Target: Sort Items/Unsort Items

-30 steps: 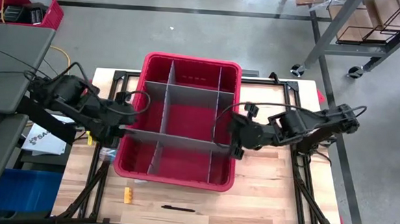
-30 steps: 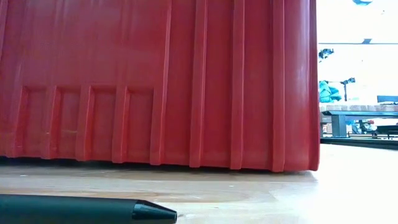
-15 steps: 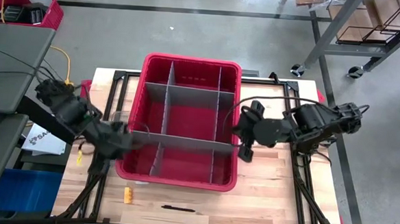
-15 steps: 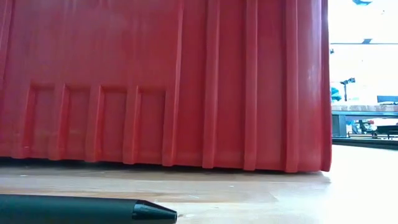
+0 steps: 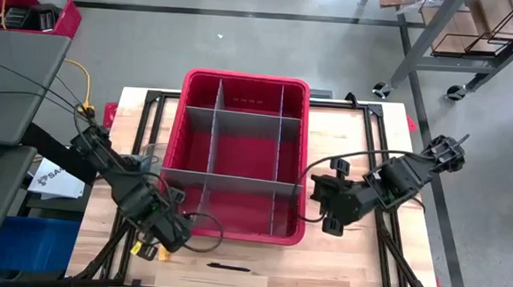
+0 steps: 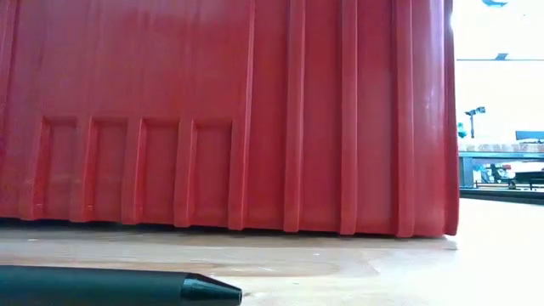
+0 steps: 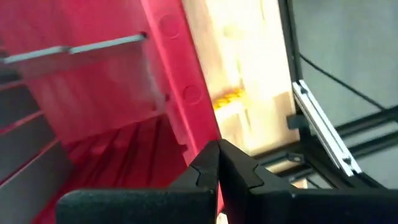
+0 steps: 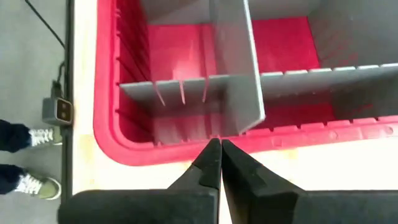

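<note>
In the low view the red bin point(image 6: 229, 119) fills most of the frame and hides everything behind it, the dark pen-like stick point(image 6: 119, 287) is cut off at the edge, and the left wrist view blurs the yellow piece point(image 7: 227, 98) beyond recognition.

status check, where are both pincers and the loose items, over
Left pincer shut, empty, at red bin's near-left corner. Right pincer shut, empty, outside bin's right wall. Orange block, dark pen loose on table.
</note>
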You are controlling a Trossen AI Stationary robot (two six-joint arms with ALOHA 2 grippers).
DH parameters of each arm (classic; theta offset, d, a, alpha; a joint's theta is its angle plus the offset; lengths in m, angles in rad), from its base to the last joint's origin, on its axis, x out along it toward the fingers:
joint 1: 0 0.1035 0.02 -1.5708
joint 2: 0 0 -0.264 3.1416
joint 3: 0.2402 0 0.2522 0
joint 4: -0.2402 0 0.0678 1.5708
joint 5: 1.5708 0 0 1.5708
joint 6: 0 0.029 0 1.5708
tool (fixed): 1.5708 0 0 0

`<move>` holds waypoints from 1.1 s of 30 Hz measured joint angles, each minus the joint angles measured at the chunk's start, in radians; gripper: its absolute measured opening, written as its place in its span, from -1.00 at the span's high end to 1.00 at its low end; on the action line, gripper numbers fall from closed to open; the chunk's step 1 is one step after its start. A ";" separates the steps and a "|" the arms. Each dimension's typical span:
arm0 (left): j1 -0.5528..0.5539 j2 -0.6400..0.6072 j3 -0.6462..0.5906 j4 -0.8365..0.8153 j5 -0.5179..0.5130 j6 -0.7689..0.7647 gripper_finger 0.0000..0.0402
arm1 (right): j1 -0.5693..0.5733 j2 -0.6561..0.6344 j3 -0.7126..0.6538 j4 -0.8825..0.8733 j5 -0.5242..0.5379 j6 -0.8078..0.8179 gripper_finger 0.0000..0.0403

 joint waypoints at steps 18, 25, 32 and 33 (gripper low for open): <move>0.181 0.056 0.005 0.297 0.011 0.204 1.00 | 0.062 -0.008 -0.001 0.031 0.041 0.057 1.00; 0.214 0.043 0.163 0.198 -0.122 0.323 1.00 | -0.021 0.012 0.000 0.348 0.038 -0.195 1.00; 0.192 -0.017 0.385 -0.001 -0.428 0.311 1.00 | -0.167 0.121 0.000 0.671 -0.149 -0.400 1.00; 0.183 -0.043 0.390 0.001 -0.465 0.278 1.00 | -0.184 0.148 0.000 0.703 -0.172 -0.412 1.00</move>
